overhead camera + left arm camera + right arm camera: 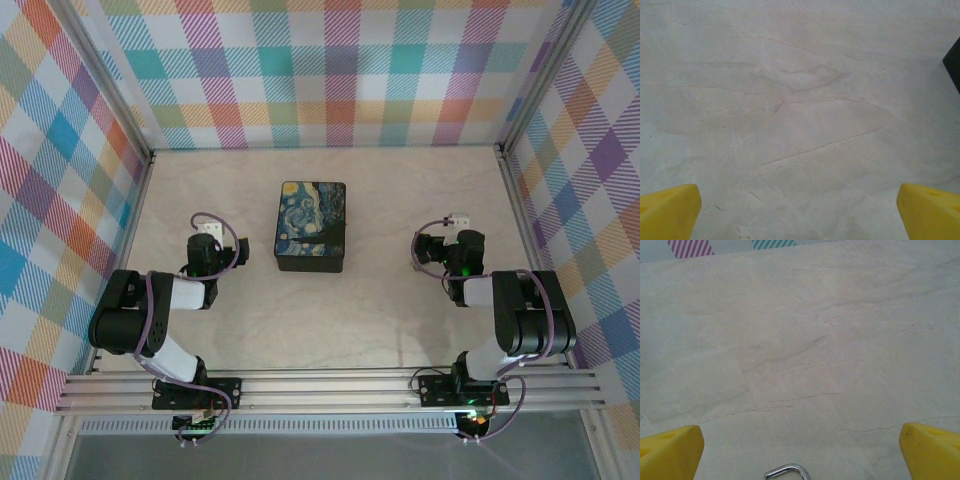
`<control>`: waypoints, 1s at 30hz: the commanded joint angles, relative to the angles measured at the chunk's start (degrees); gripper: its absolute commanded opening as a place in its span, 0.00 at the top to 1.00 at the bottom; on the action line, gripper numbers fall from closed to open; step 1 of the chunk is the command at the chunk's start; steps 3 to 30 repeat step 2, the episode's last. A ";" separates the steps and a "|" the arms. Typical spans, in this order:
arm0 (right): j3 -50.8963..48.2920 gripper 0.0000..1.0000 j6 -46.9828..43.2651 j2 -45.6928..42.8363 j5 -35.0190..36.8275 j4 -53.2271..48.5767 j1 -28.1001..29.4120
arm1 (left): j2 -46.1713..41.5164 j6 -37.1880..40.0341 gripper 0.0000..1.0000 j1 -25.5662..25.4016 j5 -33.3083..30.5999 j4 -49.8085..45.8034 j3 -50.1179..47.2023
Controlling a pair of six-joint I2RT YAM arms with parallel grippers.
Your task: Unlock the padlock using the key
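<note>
Silvery polished steel forms the padlock (pixel 786 468), only its rounded shackle showing, bend aimed at the far wall; body cropped, long axis unclear. It lies on the veined marble-look table (pixel 800 340) between the wide-spread, empty fingers (pixel 670 450) of the right gripper (pixel 801 452). The left gripper (pixel 800 215) gapes likewise, empty.

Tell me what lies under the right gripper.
Below the open right gripper: bare table and a curved silvery loop at the wrist view's lower edge, probably the padlock's shackle. The rest is hidden beneath the wrist.

The box (pixel 312 227) sits at the middle of the table (pixel 390 310), the padlock (pixel 787 471) to its right beneath the right jaws.
</note>
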 commanded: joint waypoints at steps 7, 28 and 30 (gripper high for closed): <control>1.04 0.00 -0.77 -0.31 0.42 1.26 0.25 | -0.41 -0.33 0.00 0.42 1.22 1.34 1.29; 1.04 0.00 -0.77 -0.31 0.42 1.26 0.25 | -0.41 -0.33 0.00 0.42 1.22 1.34 1.29; 1.04 0.00 -0.77 -0.31 0.42 1.26 0.25 | -0.41 -0.33 0.00 0.42 1.22 1.34 1.29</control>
